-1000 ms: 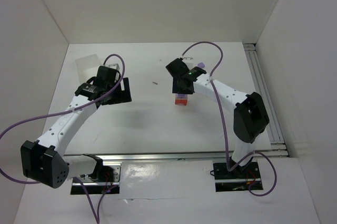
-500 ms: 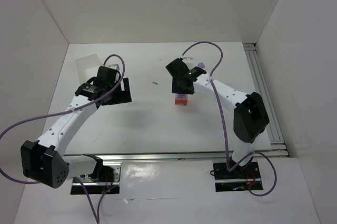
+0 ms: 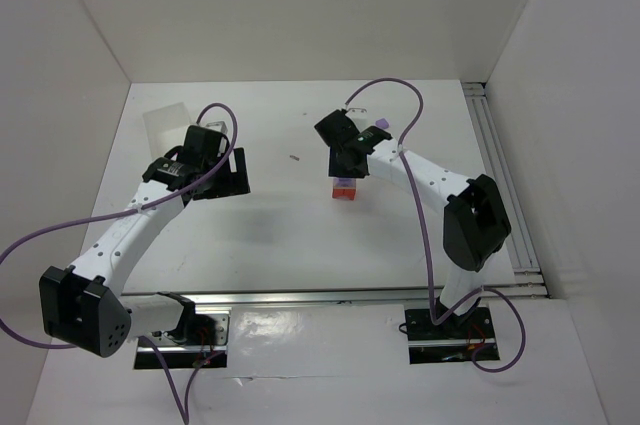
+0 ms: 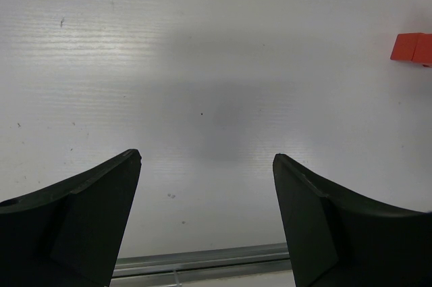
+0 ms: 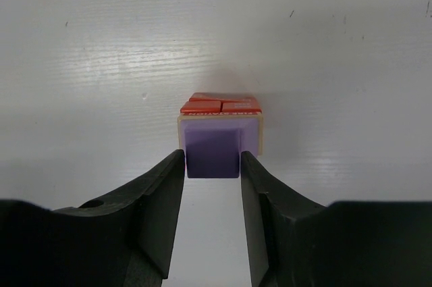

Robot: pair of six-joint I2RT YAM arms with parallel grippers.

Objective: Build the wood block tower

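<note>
White arms (image 3: pixel 125 230), black joints, black end effectors (image 4: pixel 206 165), purple cables (image 3: pixel 385 82).

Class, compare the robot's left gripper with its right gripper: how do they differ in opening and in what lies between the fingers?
The left gripper stands wide open; the right gripper is closed narrowly. Nothing sits between the left gripper's fingers, only bare table, while the right gripper's fingers press both sides of the lilac cube topping the red-orange stack. Both have dark fingers and point down at the white table.
</note>
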